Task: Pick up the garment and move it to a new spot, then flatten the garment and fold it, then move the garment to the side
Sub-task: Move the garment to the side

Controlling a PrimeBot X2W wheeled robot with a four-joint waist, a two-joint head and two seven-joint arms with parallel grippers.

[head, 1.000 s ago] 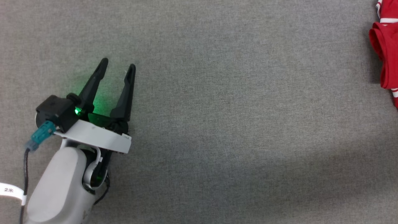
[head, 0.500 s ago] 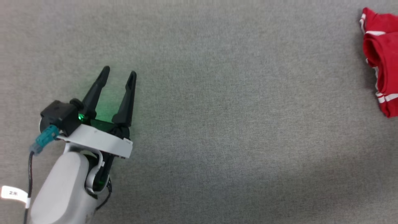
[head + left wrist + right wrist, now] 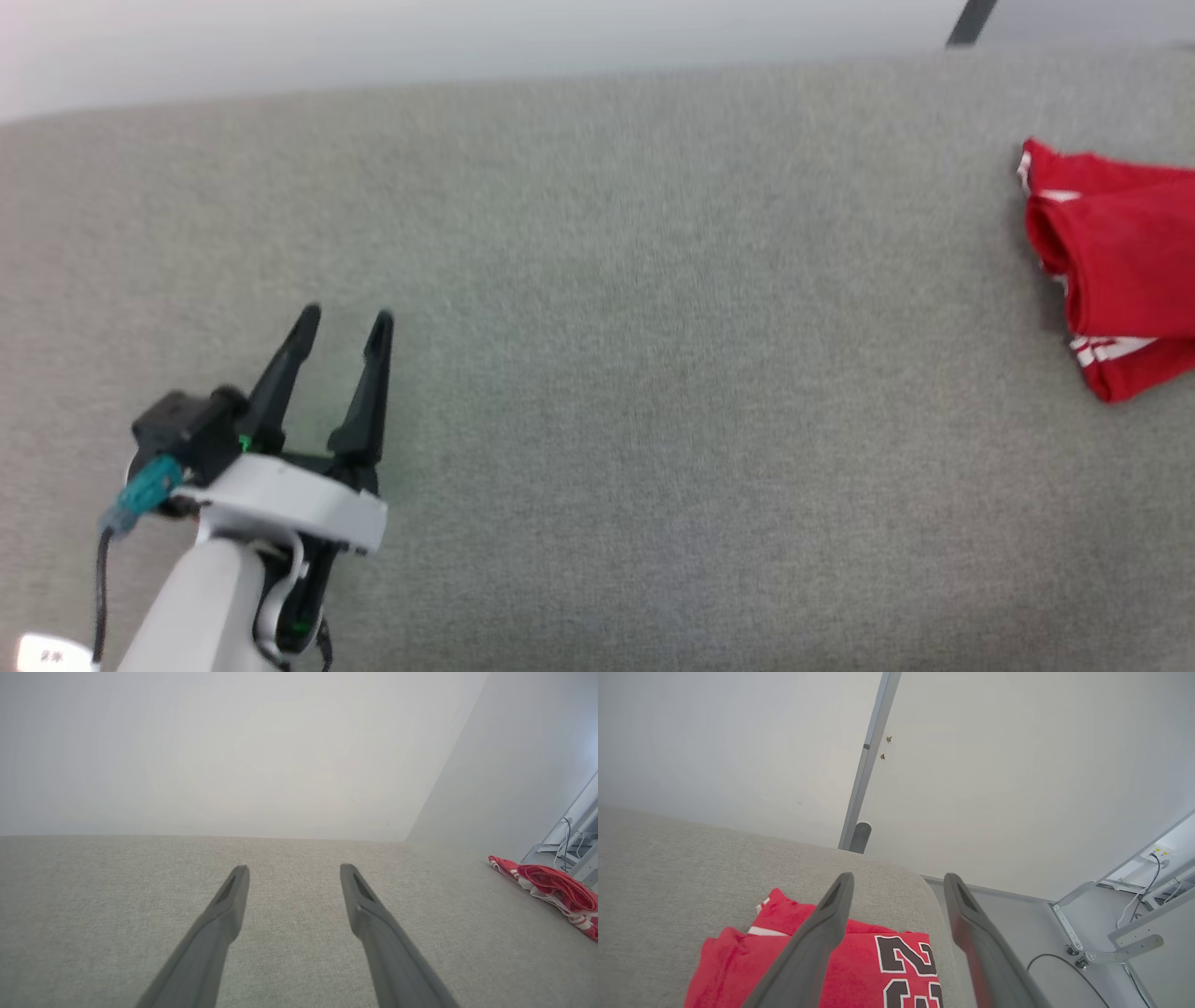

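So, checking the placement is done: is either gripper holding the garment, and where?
Nothing is held. The right gripper stands open over the garment, no cloth between its fingers; the left gripper is open over the grey surface.

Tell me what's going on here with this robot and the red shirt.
A two-armed robot is working on a red jersey, which lies folded up near the right-hand end of the grey padded surface. The right pincer hovers over it with its fingers apart, gripping nothing. The left pincer is open too, well off to the left over bare surface. The fold-and-set-aside job looks about done.
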